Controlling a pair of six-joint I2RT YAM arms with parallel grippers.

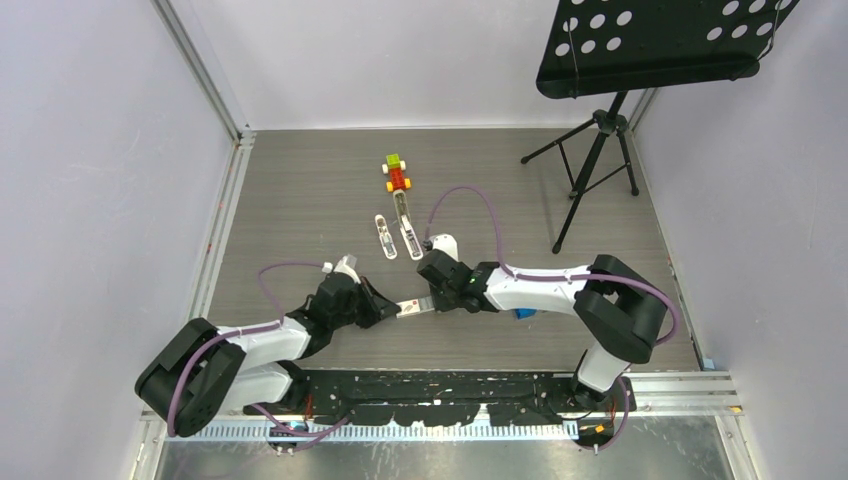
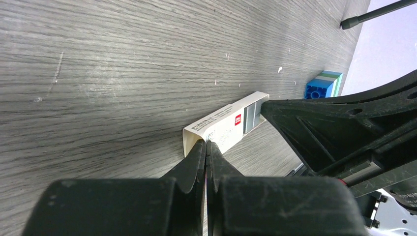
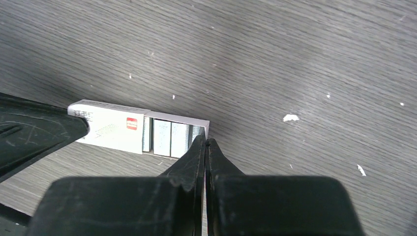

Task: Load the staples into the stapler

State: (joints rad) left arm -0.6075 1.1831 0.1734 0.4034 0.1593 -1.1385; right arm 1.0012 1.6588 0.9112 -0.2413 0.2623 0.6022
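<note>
The small white carton [image 1: 412, 307] with a red mark hangs low over the table between my two grippers. My left gripper [image 1: 398, 308] [image 2: 206, 142] is shut on the end flap of the carton's sleeve [image 2: 221, 125]. My right gripper [image 1: 428, 303] [image 3: 205, 141] is shut on the end wall of the inner tray, which is slid partly out of the sleeve [image 3: 110, 129]. Silvery-grey staples [image 3: 169, 136] [image 2: 252, 118] show in the exposed tray. The stapler [image 1: 404, 222] lies farther back at mid-table, apart from both grippers.
A short white object [image 1: 383, 238] lies beside the stapler, and a green, red and yellow block stack [image 1: 397, 175] sits behind it. A blue-green-white box [image 1: 525, 313] [image 2: 322, 86] lies under the right arm. A black music stand [image 1: 600, 150] occupies the back right.
</note>
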